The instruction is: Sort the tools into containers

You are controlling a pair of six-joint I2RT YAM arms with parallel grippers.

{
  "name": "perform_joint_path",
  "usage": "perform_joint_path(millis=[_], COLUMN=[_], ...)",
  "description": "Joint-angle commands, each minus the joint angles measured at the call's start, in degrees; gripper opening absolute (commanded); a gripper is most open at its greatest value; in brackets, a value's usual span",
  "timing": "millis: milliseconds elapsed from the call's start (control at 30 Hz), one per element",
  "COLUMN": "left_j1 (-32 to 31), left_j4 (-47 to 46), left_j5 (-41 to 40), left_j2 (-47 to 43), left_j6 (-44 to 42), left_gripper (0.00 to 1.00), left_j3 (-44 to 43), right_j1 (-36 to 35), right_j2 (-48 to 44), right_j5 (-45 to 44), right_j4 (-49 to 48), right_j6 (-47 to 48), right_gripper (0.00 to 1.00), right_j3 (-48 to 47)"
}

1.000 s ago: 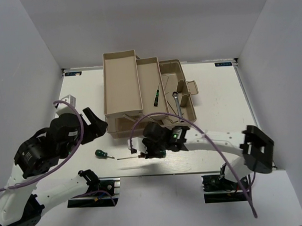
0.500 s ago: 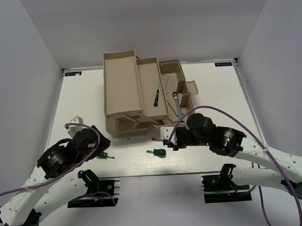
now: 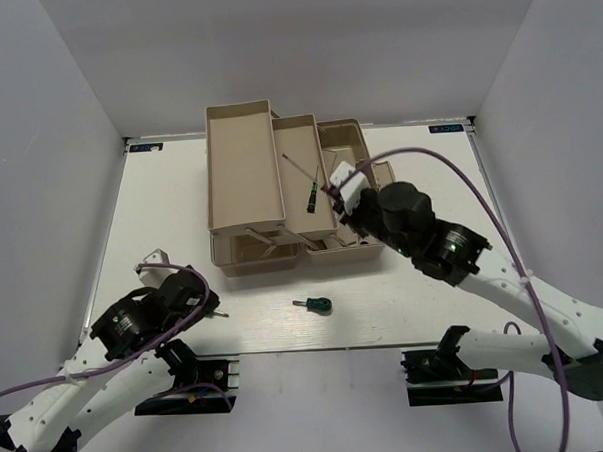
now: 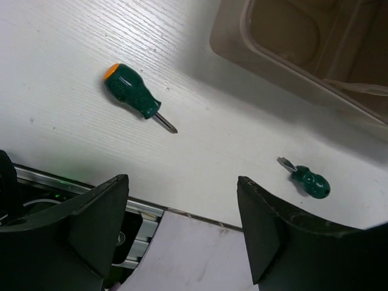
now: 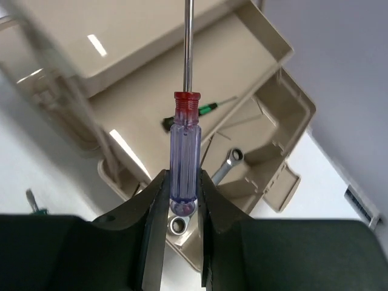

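Observation:
My right gripper is shut on a screwdriver with a clear purple handle and a red collar. Its shaft points out over the toolbox's middle tray. In that tray lies a thin black-green screwdriver. A silver wrench rests in the toolbox base. On the table lie a green screwdriver with an orange end and a stubby green one. My left gripper hangs open over the table's near edge, holding nothing.
The beige toolbox stands open at the back centre, with a long empty tray on its left. Its base corner lies beyond the left gripper. The arm mounts sit just past the near table edge.
My right arm has lifted the purple-handled screwdriver from the table front up over the toolbox trays. The left arm has drawn back and down toward the near edge, jaws still open.

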State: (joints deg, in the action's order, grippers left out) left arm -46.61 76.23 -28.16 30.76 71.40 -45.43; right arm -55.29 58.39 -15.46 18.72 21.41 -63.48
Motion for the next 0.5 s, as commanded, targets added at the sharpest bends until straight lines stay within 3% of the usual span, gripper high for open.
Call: perform_joint_path(millis=[0,233,467], left_j1=[-0.1,-0.1,0.4], left_j4=[-1.0,-3.4,-7.5], left_j5=[-5.9,-9.2,-8.7], left_j2=[0.3,3.5,9.5], left_j6=[15.3,15.3,13.3], left_gripper=[0.82,0.83,0.85], left_j3=[1.6,4.4,7.0], right_j1=[3.9,11.7,16.1], right_j2=[4.7,22.0,33.8], right_j5=[-6.1,2.3,14.8], right_j4=[-2.6,5.2,11.7], right_j6=[-9.0,-26.9,-32.1], right_gripper=[0.00,0.00,0.00], right_j3=[-6.2,-19.4,-26.9])
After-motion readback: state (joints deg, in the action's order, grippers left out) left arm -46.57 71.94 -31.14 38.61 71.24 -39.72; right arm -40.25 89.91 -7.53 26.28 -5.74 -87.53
